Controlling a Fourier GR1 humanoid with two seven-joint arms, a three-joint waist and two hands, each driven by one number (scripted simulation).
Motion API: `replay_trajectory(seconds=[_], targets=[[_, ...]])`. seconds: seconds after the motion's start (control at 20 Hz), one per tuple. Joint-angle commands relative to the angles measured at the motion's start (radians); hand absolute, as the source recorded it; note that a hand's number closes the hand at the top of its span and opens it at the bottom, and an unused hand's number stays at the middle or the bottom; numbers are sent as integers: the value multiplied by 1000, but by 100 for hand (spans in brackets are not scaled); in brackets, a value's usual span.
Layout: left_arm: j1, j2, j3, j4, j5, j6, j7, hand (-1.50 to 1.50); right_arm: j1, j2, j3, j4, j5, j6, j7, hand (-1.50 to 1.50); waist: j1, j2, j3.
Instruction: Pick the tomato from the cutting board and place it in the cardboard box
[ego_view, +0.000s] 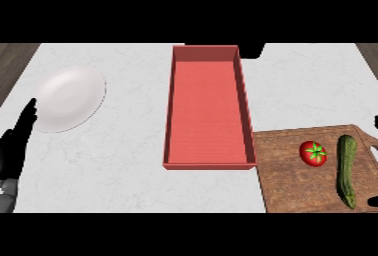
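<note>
Head view, one tomato (313, 153), one cucumber (346, 171), one cutting board (291, 180); one box (208, 110), one plate (69, 98)

Bright, even light — soft shadows

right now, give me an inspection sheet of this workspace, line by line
surface: pale marbled counter, dark wood floor at the far corners
job's things: tomato on the cutting board, untouched; red open box left of the board, nothing in it
clutter: cucumber on the board right of the tomato; white plate at far left
hands: left hand open, fingers up, resting at the left edge; right hand barely shows at the right edge, cannot tell
cables: nothing seen
surroundings: dark shape behind the box's far right corner, unclear what it is
</note>
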Motion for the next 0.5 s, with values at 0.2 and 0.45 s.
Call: replay_trajectory(seconds=[0.2,0.45], targets=[[-58,-47,-13,51,-43,23,4,0,-178,-105,137,-14,216,81,219,-150,6,-2,-2],[-24,-41,13,96,-41,-12,-68,0,-243,-110,209,-54,322,159,337,-150,0,-4,-2]])
